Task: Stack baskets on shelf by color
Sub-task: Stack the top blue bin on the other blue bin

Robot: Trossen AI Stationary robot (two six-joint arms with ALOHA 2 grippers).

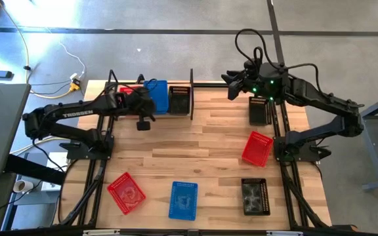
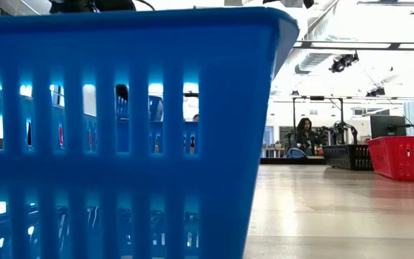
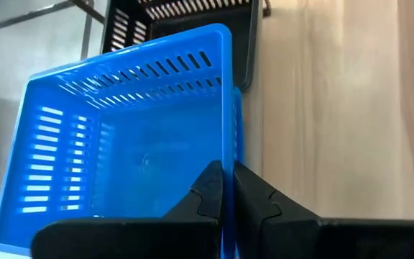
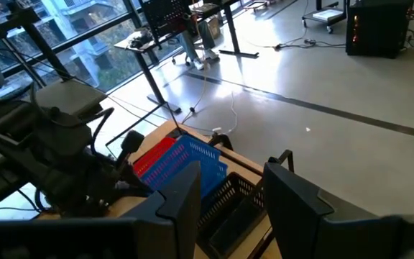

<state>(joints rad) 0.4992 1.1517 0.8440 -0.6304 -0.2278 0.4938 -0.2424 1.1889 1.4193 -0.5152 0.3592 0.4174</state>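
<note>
The left hand (image 3: 227, 188) pinches the slotted wall of a glossy blue rectangular plastic basket (image 3: 128, 144), held at the back of the pale plank bench (image 1: 202, 137), between a red basket (image 1: 128, 90) and a black mesh-walled basket (image 1: 179, 99). The right hand (image 4: 228, 198) hangs part open to the right of the black-tubed wooden shelf (image 1: 222, 85).

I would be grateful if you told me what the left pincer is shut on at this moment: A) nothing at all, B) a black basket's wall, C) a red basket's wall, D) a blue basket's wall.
D: in the left wrist view the left pincer has its dark fingers pressed together over the side wall of the blue basket, at the shelf end of the table.
</note>
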